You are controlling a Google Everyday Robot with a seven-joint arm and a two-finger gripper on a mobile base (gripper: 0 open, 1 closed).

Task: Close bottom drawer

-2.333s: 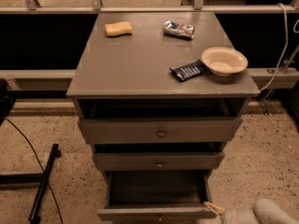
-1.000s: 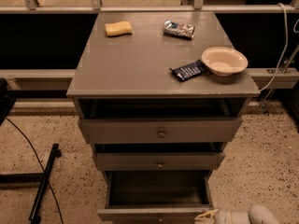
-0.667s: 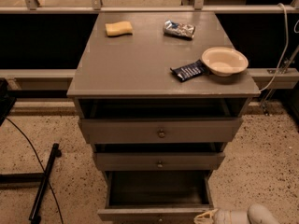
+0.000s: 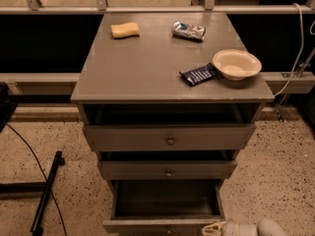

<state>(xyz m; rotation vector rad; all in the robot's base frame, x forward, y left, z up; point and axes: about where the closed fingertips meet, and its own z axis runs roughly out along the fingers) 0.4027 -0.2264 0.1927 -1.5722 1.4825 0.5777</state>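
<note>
The grey cabinet (image 4: pixel 147 68) has three drawers, all pulled out to some degree. The bottom drawer (image 4: pixel 157 225) is pulled out the farthest. Its inside (image 4: pixel 165 198) shows dark and bare, and its front is cut off by the lower edge of the view. My gripper (image 4: pixel 215 227) is at the bottom right, at the right end of that drawer's front, with the white arm (image 4: pixel 256 228) behind it. The middle drawer (image 4: pixel 167 170) and the top drawer (image 4: pixel 170 137) stand slightly open above.
On the cabinet top lie a yellow sponge (image 4: pixel 124 30), a silver snack packet (image 4: pixel 189 30), a dark blue snack bag (image 4: pixel 198 74) and a cream bowl (image 4: pixel 236 64). A black stand and cable (image 4: pixel 47 191) lie on the speckled floor at the left. A rail runs behind.
My gripper has moved left along the bottom drawer's front since the earliest frame, then barely moved. The drawers look unchanged.
</note>
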